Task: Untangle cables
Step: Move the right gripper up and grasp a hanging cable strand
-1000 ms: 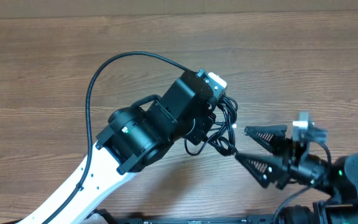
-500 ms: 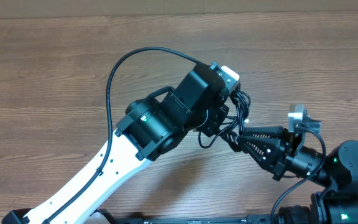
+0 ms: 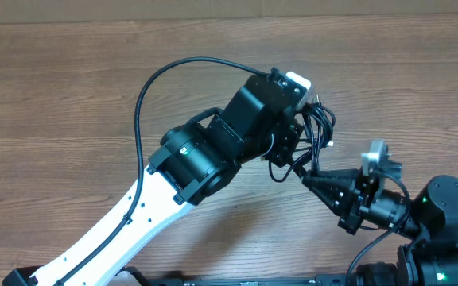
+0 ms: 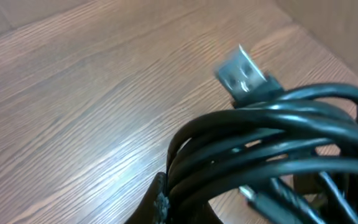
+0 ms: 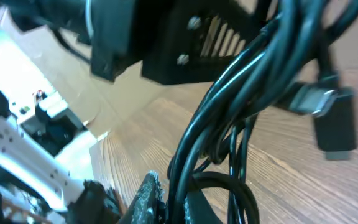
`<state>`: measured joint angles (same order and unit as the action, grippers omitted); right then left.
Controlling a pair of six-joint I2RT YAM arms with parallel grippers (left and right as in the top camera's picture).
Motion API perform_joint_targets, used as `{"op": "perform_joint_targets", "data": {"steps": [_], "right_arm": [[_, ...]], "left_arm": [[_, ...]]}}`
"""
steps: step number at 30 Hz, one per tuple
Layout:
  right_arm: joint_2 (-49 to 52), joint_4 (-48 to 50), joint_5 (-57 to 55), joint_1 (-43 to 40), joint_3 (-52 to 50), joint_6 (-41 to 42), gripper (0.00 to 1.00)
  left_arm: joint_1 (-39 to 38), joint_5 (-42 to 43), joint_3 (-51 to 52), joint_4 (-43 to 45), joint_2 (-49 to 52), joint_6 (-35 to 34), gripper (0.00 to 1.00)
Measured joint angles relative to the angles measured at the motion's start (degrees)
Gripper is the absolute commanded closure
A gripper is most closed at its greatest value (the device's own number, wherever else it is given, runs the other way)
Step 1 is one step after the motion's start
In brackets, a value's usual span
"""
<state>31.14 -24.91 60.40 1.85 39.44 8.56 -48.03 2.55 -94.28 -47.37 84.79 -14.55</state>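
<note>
The black wrist housing (image 3: 257, 119) of the left arm sits over the middle of the wooden table (image 3: 54, 79), and everything else gathers round it. The cables (image 3: 315, 131), a bunch of thin black loops, hang in the air above the table just at the housing's right edge. The left gripper (image 4: 161, 200) is tucked under the housing and hidden from overhead; its wrist view shows the pincer together, clamped on the bundle where the strands fan out. A silver USB plug (image 4: 244, 71) sticks out of the loops on the far side from the housing. Just below and right of the housing, the right gripper (image 3: 308, 179) has its pincer drawn to a point, clamped on several strands. A black plug (image 5: 331, 118) dangles beside them.
</note>
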Motion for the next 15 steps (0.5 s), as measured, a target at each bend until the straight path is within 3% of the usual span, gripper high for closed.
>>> {"op": "perform_joint_targets", "data": {"steps": [3, 8, 13, 15], "right_arm": [[0.0, -0.9, 1.46, 0.0, 0.0, -3.85, 0.96], [0.0, -1.29, 2.21, 0.0, 0.0, -6.51, 0.96], [0.0, -1.99, 2.69, 0.02, 0.0, -7.63, 0.96], [0.0, -2.16, 2.27, 0.02, 0.0, -8.02, 0.88]], "left_arm": [[0.0, 0.28, 0.02, 0.35, 0.0, -1.97, 0.96], [2.64, 1.95, 0.09, 1.38, 0.0, -10.78, 0.96], [9.92, 10.14, 0.09, 5.16, -0.7, -17.88, 0.96], [11.58, 13.57, 0.09, 4.94, -1.31, -18.21, 0.96]]}}
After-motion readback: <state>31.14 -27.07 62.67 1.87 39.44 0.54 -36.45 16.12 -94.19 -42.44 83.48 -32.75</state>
